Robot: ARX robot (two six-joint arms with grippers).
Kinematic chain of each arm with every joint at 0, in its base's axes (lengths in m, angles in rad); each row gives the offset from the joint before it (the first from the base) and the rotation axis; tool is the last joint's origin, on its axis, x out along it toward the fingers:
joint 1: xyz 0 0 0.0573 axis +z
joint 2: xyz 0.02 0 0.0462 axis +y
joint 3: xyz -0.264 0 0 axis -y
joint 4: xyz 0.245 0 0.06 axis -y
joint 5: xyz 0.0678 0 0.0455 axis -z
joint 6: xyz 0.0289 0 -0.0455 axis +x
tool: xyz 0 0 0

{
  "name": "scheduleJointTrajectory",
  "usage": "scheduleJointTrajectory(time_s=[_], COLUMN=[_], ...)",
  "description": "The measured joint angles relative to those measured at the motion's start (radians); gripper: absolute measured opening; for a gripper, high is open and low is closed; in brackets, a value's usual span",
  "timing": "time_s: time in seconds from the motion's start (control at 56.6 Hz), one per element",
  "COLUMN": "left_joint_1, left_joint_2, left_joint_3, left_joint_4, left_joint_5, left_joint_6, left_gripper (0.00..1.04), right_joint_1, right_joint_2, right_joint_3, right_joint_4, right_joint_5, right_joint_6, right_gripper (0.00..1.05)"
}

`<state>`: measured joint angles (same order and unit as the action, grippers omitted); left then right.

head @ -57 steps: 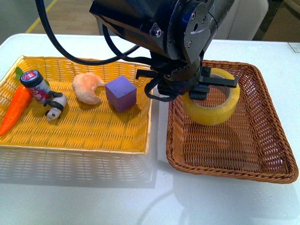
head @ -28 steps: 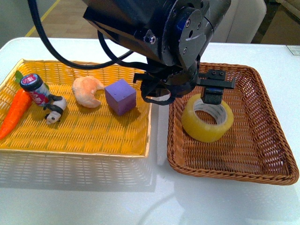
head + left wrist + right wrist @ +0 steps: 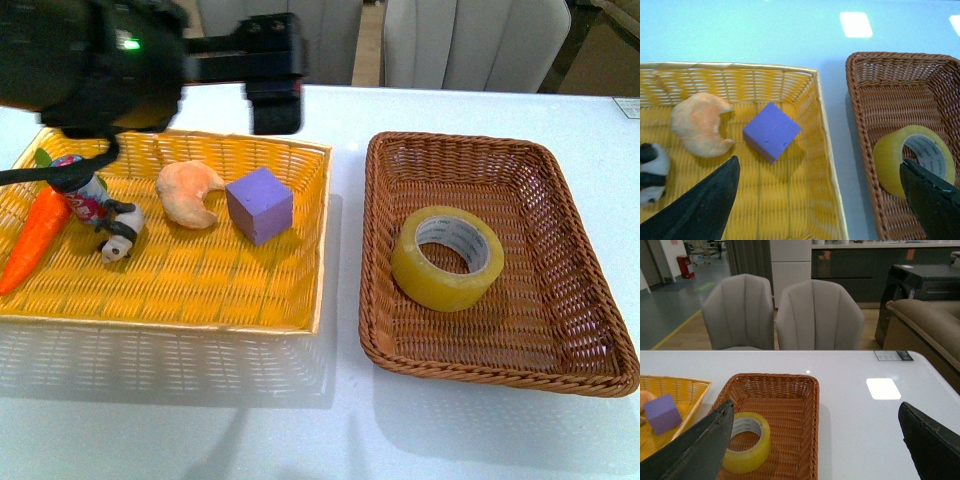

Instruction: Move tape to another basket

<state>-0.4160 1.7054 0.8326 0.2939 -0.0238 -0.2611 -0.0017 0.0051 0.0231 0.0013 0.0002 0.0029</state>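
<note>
Starting at the left of the front view, a yellow tray basket [image 3: 165, 290] is seen on the white table [image 3: 330, 430]. Inside it, from left to right, a carrot [image 3: 35, 232], a small bottle [image 3: 78, 185], a panda figure [image 3: 120, 232], a croissant [image 3: 190, 190] and a purple cube [image 3: 259, 204] are laid, all apart from each other except the carrot, the bottle and the panda, which appear to touch. These things are not part of the task, so it is judged that they are simply left where they were.

In the upper left of the frame the left gripper [image 3: 272, 85] is held high above the tray, with nothing in it. In the left wrist view its fingers [image 3: 700, 210] are seen wide apart, with the cube and the basket edge visible between them. This height is probably kept so that the things below are not touched.

At the right of the frame the basket [image 3: 590, 330] of dark brown wicker stands just beside the tray. The tape [image 3: 447, 257] lies flat on its floor, near the middle, and no finger is touching it. The move is therefore judged to be finished.

In the right wrist view the right gripper [image 3: 815, 440] is also spread open and empty, held well above the table and pointed toward the basket.
</note>
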Motion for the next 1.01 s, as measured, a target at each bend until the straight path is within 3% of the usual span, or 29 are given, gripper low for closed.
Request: scheduleJointTrajectory(time_s=[0.106, 0.389, 0.459, 0.494, 0.618, 0.671, 0.848, 1.007], left_joint_1=[0.039, 0.041, 0.034, 0.042, 0.103, 0.126, 0.218, 0.266], left_joint_2=[-0.153, -0.183, -0.154, -0.154, -0.22, -0.274, -0.412, -0.558], left_joint_3=[-0.115, -0.129, -0.239, -0.295, -0.446, -0.485, -0.664, -0.722], left_joint_4=[0.001, 0.022, 0.37, 0.497, 0.769, 0.784, 0.808, 0.732], left_joint_5=[0.024, 0.005, -0.208, -0.262, -0.283, -0.261, -0.164, -0.121], left_joint_6=[0.013, 0.037, 0.131, 0.162, 0.219, 0.23, 0.246, 0.25], left_gripper=[0.96, 0.95, 0.82, 0.77, 0.56, 0.47, 0.03, 0.02], right_joint_1=[0.0, 0.0, 0.0, 0.0, 0.0, 0.0, 0.0, 0.0], right_joint_2=[0.0, 0.0, 0.0, 0.0, 0.0, 0.0, 0.0, 0.0], right_joint_3=[0.0, 0.0, 0.0, 0.0, 0.0, 0.0, 0.0, 0.0], right_joint_4=[0.0, 0.0, 0.0, 0.0, 0.0, 0.0, 0.0, 0.0], right_joint_5=[0.0, 0.0, -0.002, -0.001, 0.0, 0.0, 0.0, 0.0], right_joint_6=[0.0, 0.0, 0.0, 0.0, 0.0, 0.0, 0.0, 0.0], right_gripper=[0.96, 0.96, 0.96, 0.96, 0.96, 0.96, 0.96, 0.96])
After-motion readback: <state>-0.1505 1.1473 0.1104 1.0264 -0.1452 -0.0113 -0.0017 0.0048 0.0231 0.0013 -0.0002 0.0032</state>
